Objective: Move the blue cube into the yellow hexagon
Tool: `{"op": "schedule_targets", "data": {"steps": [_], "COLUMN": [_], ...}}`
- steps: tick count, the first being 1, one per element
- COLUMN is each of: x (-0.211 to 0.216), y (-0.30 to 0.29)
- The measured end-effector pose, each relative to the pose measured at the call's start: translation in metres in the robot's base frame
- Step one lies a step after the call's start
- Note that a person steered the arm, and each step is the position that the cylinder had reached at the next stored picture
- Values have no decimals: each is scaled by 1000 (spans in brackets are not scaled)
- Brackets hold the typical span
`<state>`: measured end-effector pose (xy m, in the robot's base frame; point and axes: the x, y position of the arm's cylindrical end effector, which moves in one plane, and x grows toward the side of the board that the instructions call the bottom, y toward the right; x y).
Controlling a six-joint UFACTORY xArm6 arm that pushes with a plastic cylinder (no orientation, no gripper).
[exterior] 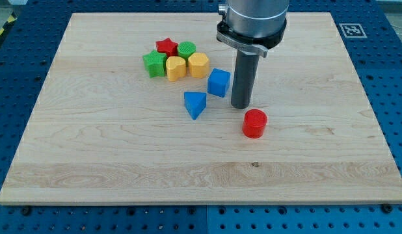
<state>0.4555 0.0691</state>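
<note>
The red cylinder [254, 123] is seen nearest, just below my tip [240, 106]; no gripper is fitted. The blue cube [218, 82] is found just left of the tip, near the yellow hexagon [198, 65]. If pushed off-centre, the cube could be spun past the hexagon.

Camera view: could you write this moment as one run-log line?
my tip: right of blue cube, close | yellow hexagon: up-left of cube, apart | red cylinder: below tip | push: not finished

Bright, even light from overhead fills the sharp, undistorted view; the wooden board [201, 156] shows no glare, and each block casts only a faint, short shadow.
</note>
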Motion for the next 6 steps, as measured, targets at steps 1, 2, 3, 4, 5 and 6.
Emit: {"op": "schedule_targets", "data": {"steps": [1, 2, 3, 4, 5, 6], "x": [5, -20, -18, -18, -18, -27], "y": [34, 17, -11, -17, -4, 0]}}
